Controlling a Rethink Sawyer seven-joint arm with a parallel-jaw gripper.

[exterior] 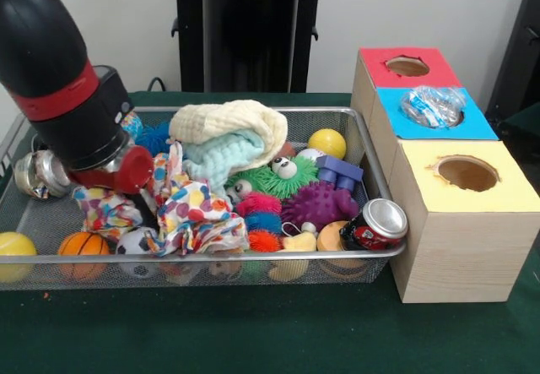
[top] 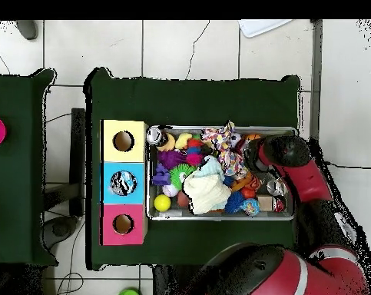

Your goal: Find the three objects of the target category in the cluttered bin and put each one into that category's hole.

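Observation:
The silver wire-mesh bin [exterior: 253,257] is full of toys and cloths; it also shows in the overhead view [top: 219,217]. One clear wrinkly plastic bottle [exterior: 432,105] rests in the round hole of the blue top panel [exterior: 477,127] of the wooden box, also seen from overhead [top: 123,183]. No other clear bottle shows in the bin. My gripper [exterior: 145,190] is low in the bin's left part, pressed into a colourful spotted cloth [exterior: 192,209], which hides its end. From overhead the arm's end [top: 253,156] is over the bin's right part.
Silver cans lie at the bin's left end [exterior: 38,174] and front right corner [exterior: 377,224]. A cream and mint towel [exterior: 228,138], furry and spiky toys [exterior: 319,203], and balls fill the bin. The red-topped hole [exterior: 407,66] and the yellow-topped hole [exterior: 467,173] flank the blue one.

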